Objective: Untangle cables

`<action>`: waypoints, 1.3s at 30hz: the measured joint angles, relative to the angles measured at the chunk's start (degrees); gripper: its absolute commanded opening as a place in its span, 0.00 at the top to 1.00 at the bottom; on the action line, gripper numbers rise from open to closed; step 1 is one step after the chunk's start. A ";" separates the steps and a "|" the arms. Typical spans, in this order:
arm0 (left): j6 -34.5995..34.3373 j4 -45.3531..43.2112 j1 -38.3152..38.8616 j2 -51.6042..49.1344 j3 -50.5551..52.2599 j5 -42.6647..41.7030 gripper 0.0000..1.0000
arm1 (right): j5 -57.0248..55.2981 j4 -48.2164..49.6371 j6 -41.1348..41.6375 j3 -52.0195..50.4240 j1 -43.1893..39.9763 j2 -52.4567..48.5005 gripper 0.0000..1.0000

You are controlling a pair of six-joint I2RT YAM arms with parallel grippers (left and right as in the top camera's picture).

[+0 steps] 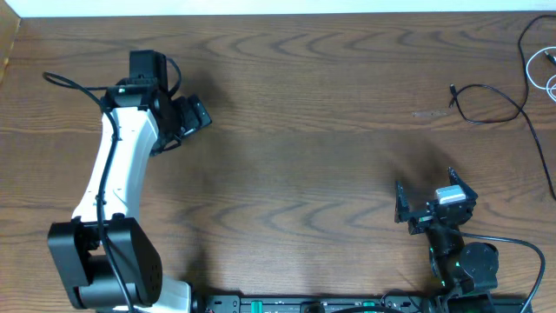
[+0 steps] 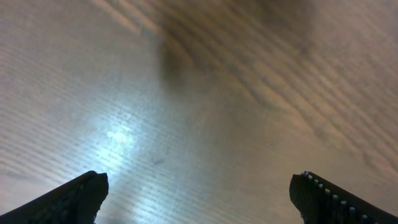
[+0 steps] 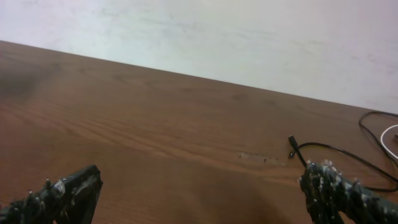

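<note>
A thin black cable (image 1: 495, 101) lies at the table's far right, its plug end (image 1: 453, 89) pointing left. It also shows in the right wrist view (image 3: 329, 149). A white cable (image 1: 540, 68) loops at the right edge, partly out of view; a bit shows in the right wrist view (image 3: 390, 134). My left gripper (image 1: 193, 117) is open and empty over bare wood at the upper left, far from both cables; its view shows only wood between the jaws (image 2: 199, 193). My right gripper (image 1: 426, 196) is open and empty at the lower right, below the black cable, jaws wide (image 3: 199, 190).
The wood table (image 1: 304, 130) ends at a pale wall along the back (image 3: 217, 37). A thicker black arm wire (image 1: 65, 83) curls by the left arm. Another arm wire (image 1: 521, 248) runs at the lower right by the right arm's base.
</note>
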State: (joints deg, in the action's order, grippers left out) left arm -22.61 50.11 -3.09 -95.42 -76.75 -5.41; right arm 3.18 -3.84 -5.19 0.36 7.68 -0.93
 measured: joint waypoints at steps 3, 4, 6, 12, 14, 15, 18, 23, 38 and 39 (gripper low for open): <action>0.20 -1.90 0.00 3.06 3.02 0.57 0.02 | 0.02 0.00 0.02 0.00 -0.02 0.00 0.01; 0.39 -3.06 0.00 4.68 4.28 0.76 0.02 | 0.02 0.00 0.02 0.00 0.00 0.00 0.01; 1.03 -6.25 0.00 8.50 7.21 1.05 0.02 | 0.00 0.00 0.02 0.00 -0.02 0.00 0.01; 3.32 -15.63 0.00 22.58 18.40 1.29 0.02 | 0.00 0.00 0.07 0.00 -0.02 0.02 0.01; 3.56 -19.74 0.00 27.08 22.95 1.29 0.02 | 0.00 0.00 0.15 0.00 -0.02 0.02 0.01; 3.61 -22.21 0.00 29.77 25.64 1.29 0.02 | 0.02 0.00 0.15 0.00 -0.02 0.04 0.01; 3.91 -28.13 0.00 37.00 32.87 1.31 0.02 | 0.00 0.00 0.15 0.00 0.00 0.07 0.01; 6.05 -35.60 0.00 48.61 43.71 1.29 0.02 | 0.02 0.02 0.15 0.00 0.00 0.07 0.01; 11.37 -54.23 -0.02 76.52 69.90 1.31 0.02 | 0.00 0.00 0.15 0.00 -0.02 0.09 0.01; 11.50 -54.38 -0.02 77.61 70.88 1.31 0.02 | 0.00 -0.02 0.15 0.00 -0.02 0.09 0.01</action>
State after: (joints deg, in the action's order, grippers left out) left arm -11.11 -4.27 -3.11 -17.80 -5.87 -4.10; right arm 3.18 -3.86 -5.04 0.36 7.66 -0.84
